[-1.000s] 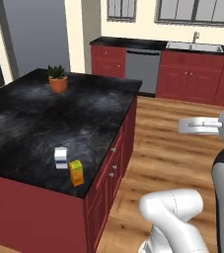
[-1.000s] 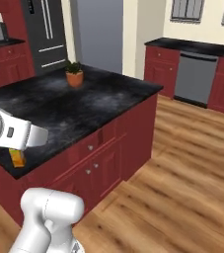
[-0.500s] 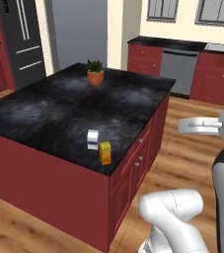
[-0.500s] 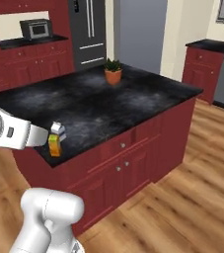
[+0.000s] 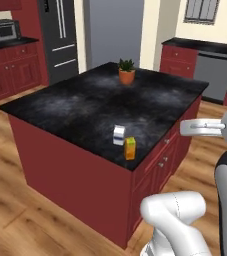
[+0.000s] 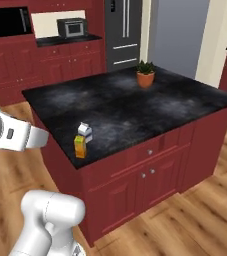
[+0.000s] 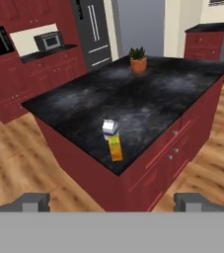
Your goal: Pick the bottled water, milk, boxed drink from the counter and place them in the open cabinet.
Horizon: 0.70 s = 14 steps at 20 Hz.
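Glossy black marbled stone tops a red island; that's the surface (image 5: 85, 107) carrying the task items. Near its front corner stands the milk (image 5: 119, 135), a small white carton w/ a blue band, and right beside it, closer to the edge, the boxed drink (image 5: 130, 148), orange-yellow w/ a green top. In the hand view the pair sit centre frame: milk (image 7: 110, 128) behind, boxed drink (image 7: 115, 147) in front, just about touching. The bottled water can't be made out. A potted plant (image 5: 126, 71) sits at the far end, well apart from the cartons.

The tool (image 7: 111, 202) hangs off the island over the wood floor (image 7: 15, 148), fingers spread wide, holding nothing, well short of the cartons.

Risks, as a judgement: the boxed drink is so near the edge that a sideways nudge on approach could tip it to the floor. The two cartons stand so close that wide fingers going for one may knock or drag the other. Coming in low could also clip the island's rim. Which recess is the open cabinet isn't clear from here, so a misplacement is possible.

Writing: no brand or label text is legible on either carton; too small and blurred. A microwave (image 7: 49, 41) on the back wall units shows no readable marks either.
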### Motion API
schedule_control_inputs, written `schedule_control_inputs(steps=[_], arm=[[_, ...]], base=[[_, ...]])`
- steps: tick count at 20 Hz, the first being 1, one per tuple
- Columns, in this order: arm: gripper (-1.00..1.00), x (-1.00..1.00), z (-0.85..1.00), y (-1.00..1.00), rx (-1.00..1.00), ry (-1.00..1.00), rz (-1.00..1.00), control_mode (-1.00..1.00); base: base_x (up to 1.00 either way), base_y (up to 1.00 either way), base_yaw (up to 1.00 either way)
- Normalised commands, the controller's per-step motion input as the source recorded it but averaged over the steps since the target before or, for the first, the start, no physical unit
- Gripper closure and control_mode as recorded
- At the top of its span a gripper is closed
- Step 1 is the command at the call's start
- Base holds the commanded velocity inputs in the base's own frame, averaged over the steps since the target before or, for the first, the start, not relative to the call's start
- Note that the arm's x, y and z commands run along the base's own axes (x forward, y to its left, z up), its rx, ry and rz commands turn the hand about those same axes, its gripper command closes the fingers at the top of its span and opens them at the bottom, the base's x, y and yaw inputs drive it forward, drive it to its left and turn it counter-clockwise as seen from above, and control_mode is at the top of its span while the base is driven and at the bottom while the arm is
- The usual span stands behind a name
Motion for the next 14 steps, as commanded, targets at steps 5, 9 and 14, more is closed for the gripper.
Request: schedule_control_inputs(steps=[5, 9, 14], arm=[[-1.0, 0.0, 0.0, 0.0, 0.0, 0.0, 0.0, 1.0], [-1.0, 0.0, 0.0, 0.0, 0.0, 0.0, 0.0, 1.0], [-1.0, 0.0, 0.0, 0.0, 0.0, 0.0, 0.0, 1.0]], base=[[0.09, 0.3, 0.18], [0.29, 0.25, 0.13], [0.32, 0.22, 0.1]])
